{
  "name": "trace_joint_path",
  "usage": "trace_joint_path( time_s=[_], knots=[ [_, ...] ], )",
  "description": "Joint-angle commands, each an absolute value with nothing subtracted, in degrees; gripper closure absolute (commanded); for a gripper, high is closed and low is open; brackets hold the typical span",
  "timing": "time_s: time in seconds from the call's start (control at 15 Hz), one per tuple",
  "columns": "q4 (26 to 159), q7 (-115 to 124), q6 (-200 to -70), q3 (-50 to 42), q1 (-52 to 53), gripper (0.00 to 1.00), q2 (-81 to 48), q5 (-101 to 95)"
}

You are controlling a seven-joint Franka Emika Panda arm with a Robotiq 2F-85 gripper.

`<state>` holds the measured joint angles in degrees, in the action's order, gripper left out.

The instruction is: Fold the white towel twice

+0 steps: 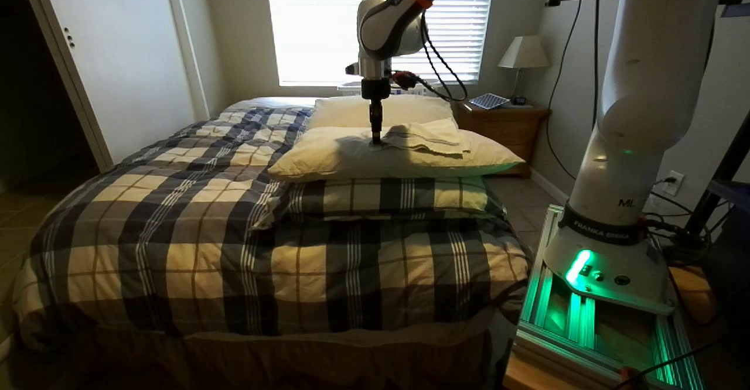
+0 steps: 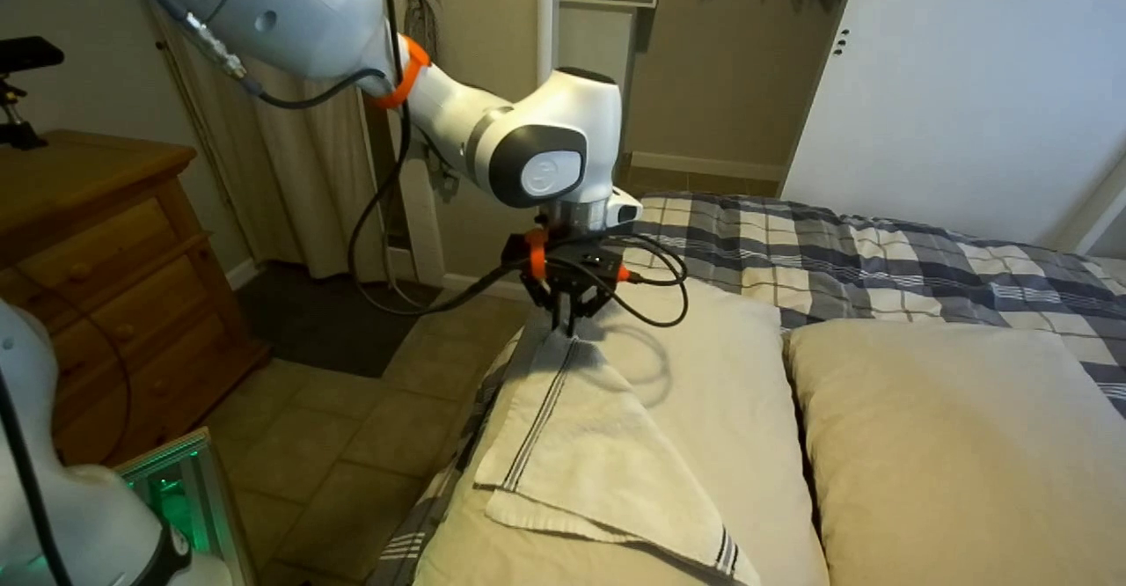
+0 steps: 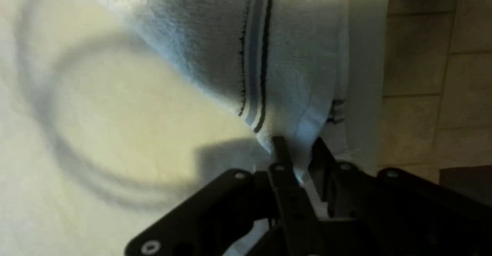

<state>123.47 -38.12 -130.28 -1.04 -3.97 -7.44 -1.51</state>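
Note:
The white towel (image 2: 598, 445) is an off-white cloth with dark stripes. It lies folded over in a rough triangle on the near cream pillow, and one corner narrows to a point at my gripper (image 2: 565, 331). The towel also shows in the other views (image 1: 430, 135) (image 3: 303, 56). My gripper (image 3: 298, 144) points straight down, low over the pillow. Its fingers stand a narrow gap apart, with the towel's corner between them. A strip of paler surface shows through the gap beside the cloth. The finger ends are dark and blurred in the wrist view.
The near cream pillow (image 1: 351, 164) rests on a plaid pillow (image 1: 387, 197). Another cream pillow (image 2: 950, 445) lies alongside. A plaid blanket (image 1: 193, 249) covers the bed. The tiled floor (image 3: 415, 67) drops away past the pillow's edge. Loose cables (image 2: 660, 304) hang around the wrist.

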Motion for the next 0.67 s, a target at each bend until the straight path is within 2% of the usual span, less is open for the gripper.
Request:
trace_joint_path(
  time_s=[0.0, 0.6],
  knots=[
    [124.4, -40.6, -134.2, -1.0, -4.9, 1.00, -7.1, 0.0],
    [121.1, -43.1, -132.1, -2.7, -7.2, 0.99, -4.8, 2.2]
  ],
)
